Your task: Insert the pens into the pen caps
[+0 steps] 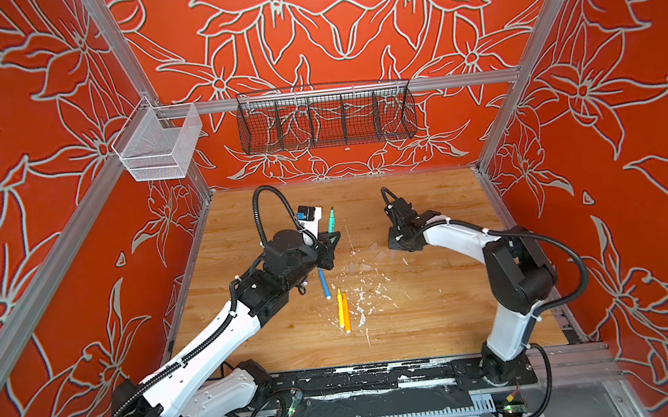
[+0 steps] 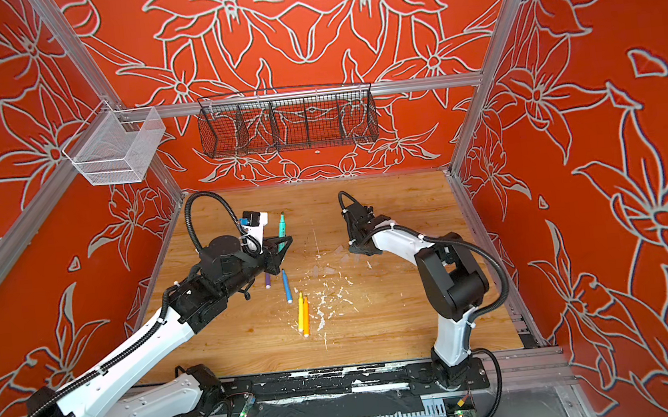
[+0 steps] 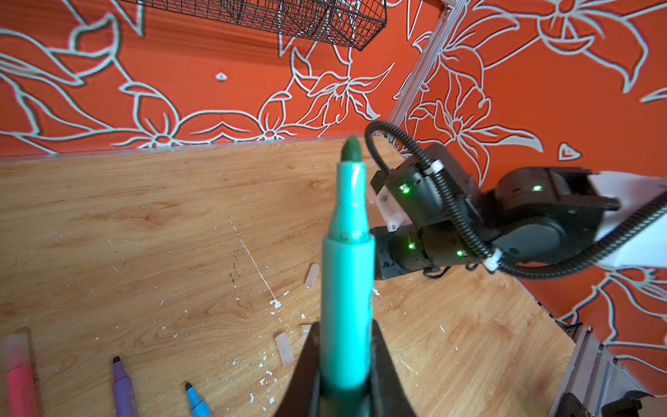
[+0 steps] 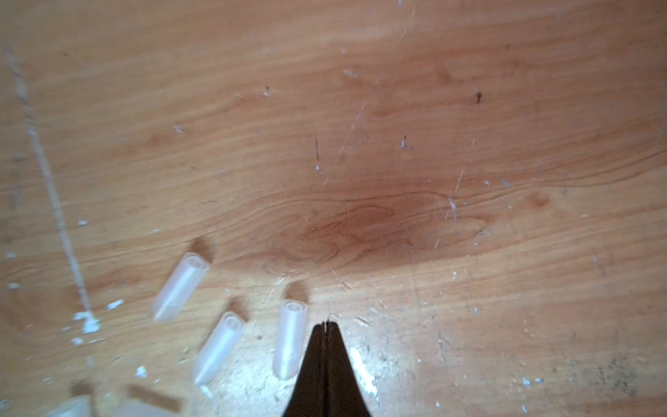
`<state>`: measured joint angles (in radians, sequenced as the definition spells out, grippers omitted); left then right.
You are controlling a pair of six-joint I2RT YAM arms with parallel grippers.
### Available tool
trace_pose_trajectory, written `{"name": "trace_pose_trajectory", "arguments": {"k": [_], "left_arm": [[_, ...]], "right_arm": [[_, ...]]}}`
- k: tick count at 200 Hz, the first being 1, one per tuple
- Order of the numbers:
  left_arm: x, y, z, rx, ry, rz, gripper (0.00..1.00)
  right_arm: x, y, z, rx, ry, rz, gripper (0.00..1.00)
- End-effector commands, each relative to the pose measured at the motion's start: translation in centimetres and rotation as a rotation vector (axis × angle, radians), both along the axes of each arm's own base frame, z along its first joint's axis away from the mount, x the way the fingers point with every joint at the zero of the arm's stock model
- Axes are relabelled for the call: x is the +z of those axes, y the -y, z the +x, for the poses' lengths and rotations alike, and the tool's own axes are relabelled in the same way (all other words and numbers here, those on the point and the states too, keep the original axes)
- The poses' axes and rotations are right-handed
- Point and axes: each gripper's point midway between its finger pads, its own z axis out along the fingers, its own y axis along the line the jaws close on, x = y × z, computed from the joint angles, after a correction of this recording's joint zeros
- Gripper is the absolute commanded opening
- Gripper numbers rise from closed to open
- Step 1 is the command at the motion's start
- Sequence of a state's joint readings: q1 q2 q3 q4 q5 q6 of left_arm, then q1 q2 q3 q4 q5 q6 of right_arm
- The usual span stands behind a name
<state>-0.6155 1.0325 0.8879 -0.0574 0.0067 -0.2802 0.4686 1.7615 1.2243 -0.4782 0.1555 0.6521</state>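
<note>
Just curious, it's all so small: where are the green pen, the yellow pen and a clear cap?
green pen (image 3: 346, 289): left wrist view, mid-barrel.
yellow pen (image 1: 340, 309): in a top view, mid-barrel.
clear pen cap (image 4: 290, 341): right wrist view, middle of its side.

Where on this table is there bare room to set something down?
Free: wooden tabletop between the slim orange marker pen and the right arm, and along the red back wall. Crowded: the middle, strewn with small translucent plastic caps.
</note>
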Motion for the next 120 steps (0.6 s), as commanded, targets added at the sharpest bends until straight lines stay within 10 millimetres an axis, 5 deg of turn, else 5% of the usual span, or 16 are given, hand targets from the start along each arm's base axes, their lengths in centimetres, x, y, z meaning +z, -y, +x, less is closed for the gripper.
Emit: {"name": "trace_pose_trajectory", "arguments": {"k": [1,58,120], "left_arm": [[0.7,0.3,-0.3,-0.027,0.034,-0.015,0.0],[1.0,0.2,-0.7,-0.035,0.051,-0.027,0.0],[0.9,0.3,-0.6,-0.036,0.047,-0.022,0.0]], "right_arm": [[0.7,-0.9,-0.9,0.027,-0.003,0.06,0.2],[-1.7,-1.9,-0.8,0.054,-0.084,0.046,0.33],[-4.0,-2.2,-0.8,0.066,-0.137,0.008,0.37]]}}
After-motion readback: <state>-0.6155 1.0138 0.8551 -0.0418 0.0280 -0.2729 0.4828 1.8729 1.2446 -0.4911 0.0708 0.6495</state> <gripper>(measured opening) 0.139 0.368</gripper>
